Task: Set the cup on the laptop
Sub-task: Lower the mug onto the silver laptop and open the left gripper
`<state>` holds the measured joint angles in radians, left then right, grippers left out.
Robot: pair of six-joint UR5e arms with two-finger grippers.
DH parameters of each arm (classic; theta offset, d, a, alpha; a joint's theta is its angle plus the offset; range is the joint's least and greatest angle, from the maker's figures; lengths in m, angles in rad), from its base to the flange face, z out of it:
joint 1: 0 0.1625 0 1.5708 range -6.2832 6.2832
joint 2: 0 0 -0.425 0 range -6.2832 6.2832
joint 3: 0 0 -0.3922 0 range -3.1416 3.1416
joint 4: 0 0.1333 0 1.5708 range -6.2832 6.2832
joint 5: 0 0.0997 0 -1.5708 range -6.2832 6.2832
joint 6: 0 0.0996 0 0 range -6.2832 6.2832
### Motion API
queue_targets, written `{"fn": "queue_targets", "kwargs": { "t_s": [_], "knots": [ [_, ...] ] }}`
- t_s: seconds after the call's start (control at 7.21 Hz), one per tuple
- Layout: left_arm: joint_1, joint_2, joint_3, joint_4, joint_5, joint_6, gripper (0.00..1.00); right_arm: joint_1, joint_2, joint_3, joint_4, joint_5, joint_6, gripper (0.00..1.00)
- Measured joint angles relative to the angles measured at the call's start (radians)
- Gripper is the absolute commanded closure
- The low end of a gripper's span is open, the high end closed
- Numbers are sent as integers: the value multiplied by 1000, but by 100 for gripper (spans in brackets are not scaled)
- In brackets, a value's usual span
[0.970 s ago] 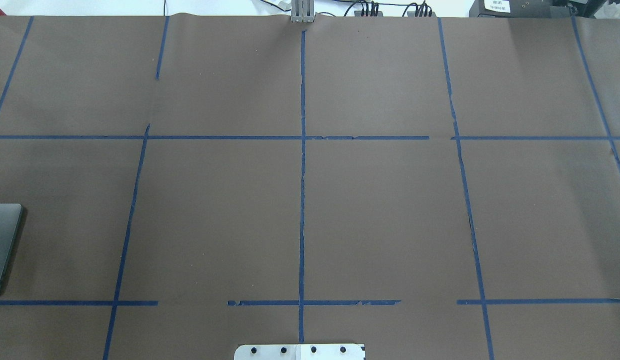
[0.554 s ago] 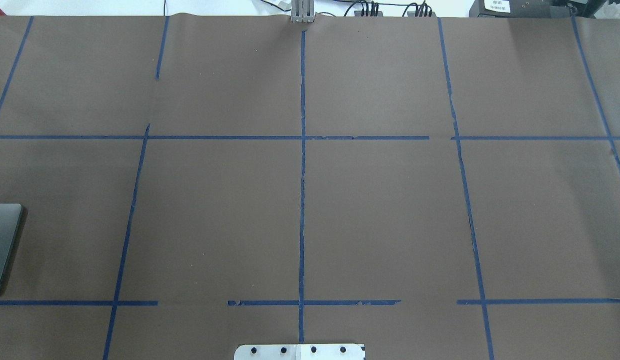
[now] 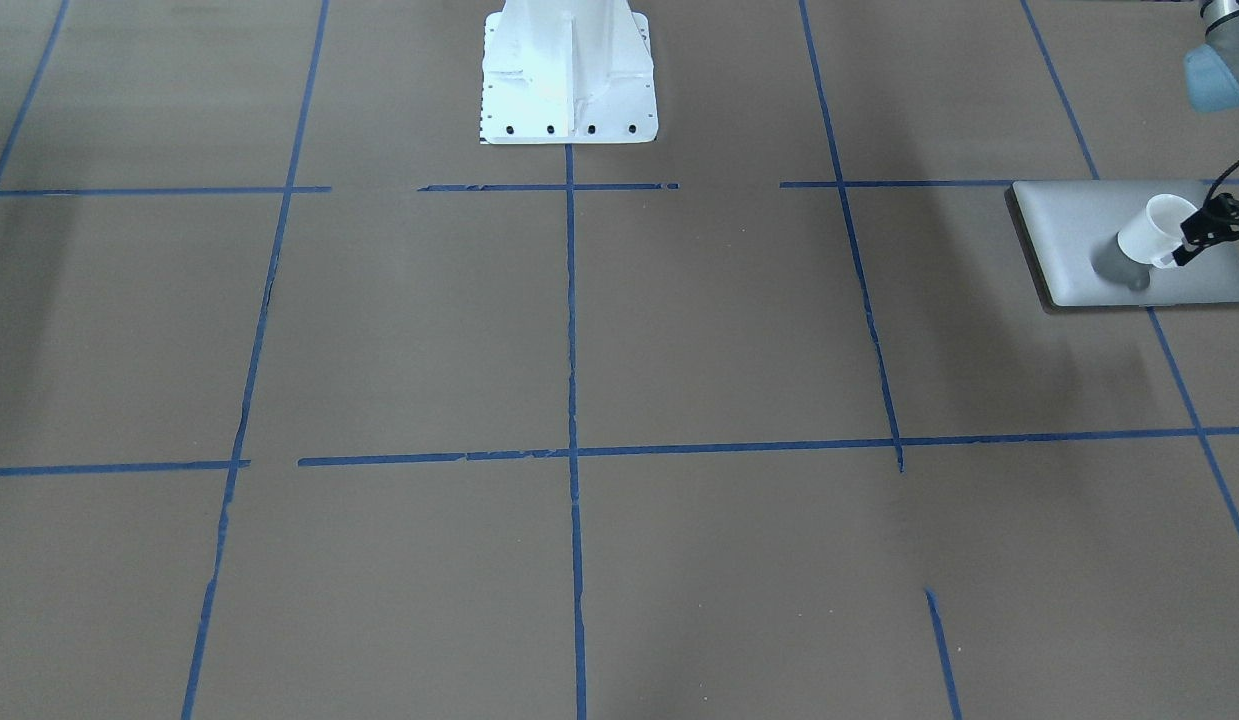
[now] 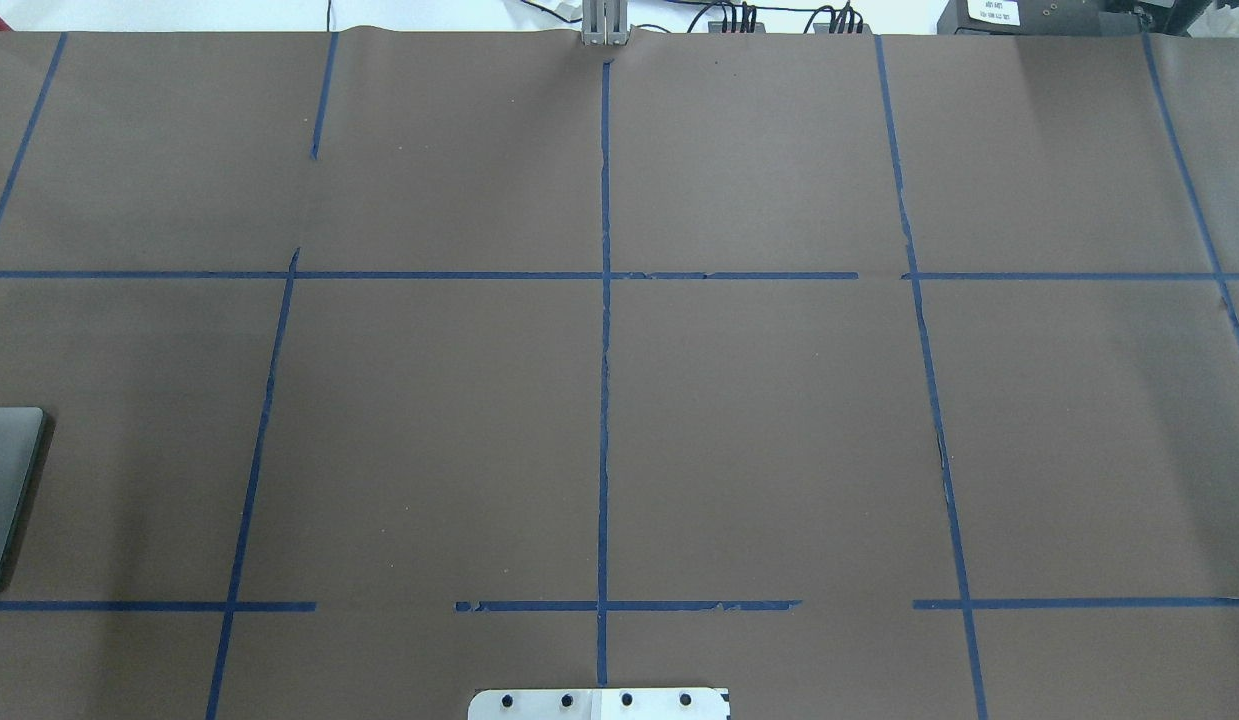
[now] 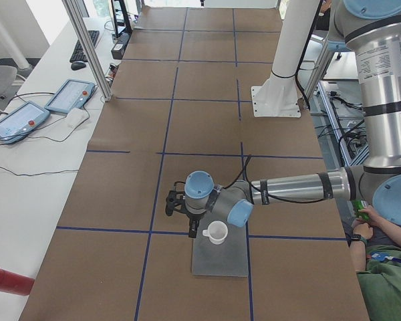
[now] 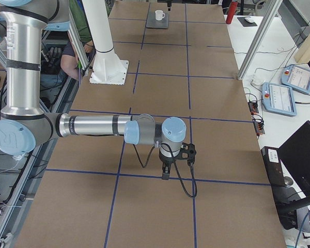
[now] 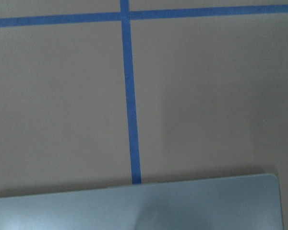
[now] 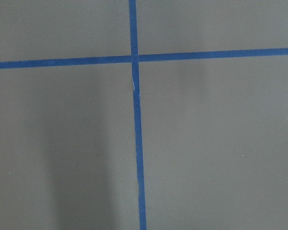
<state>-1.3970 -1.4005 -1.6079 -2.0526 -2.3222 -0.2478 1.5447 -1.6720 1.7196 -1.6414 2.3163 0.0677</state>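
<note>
The silver-grey laptop [image 3: 1079,230] lies closed at the table's end on my left side. Its corner shows at the left edge of the overhead view [image 4: 4,480], and its edge shows in the left wrist view [image 7: 134,206]. The small white cup [image 3: 1149,230] is over the lid, at or just above it, with its shadow beside its base. My left gripper [image 3: 1191,240] is at the cup's handle side and is open. The exterior left view shows the cup [image 5: 217,232] with the open gripper [image 5: 190,224] beside it. My right gripper [image 6: 175,164] hangs over bare table and is open.
Brown paper with blue tape lines [image 4: 604,400] covers the table. The white robot base [image 3: 567,70] stands at the table's middle edge. Tablets [image 5: 70,97] and cables lie on the side bench. A seated person [image 5: 381,274] is beside the robot.
</note>
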Motion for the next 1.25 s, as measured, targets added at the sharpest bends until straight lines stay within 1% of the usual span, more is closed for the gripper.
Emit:
{"fn": "queue_targets", "kwargs": {
  "t_s": [0.14, 0.28, 0.55, 0.97, 1.25],
  "knots": [
    [-69, -46, -16, 92, 3, 93, 0, 0, 0, 0, 0, 0, 0, 0],
    [-111, -72, -34, 167, 3, 179, 0, 0, 0, 0, 0, 0, 0, 0],
    [-139, -86, -61, 304, 2, 286, 0, 0, 0, 0, 0, 0, 0, 0],
    [-150, -70, -63, 465, -6, 310, 0, 0, 0, 0, 0, 0, 0, 0],
    [-161, -62, -71, 529, -9, 312, 0, 0, 0, 0, 0, 0, 0, 0]
  ]
}}
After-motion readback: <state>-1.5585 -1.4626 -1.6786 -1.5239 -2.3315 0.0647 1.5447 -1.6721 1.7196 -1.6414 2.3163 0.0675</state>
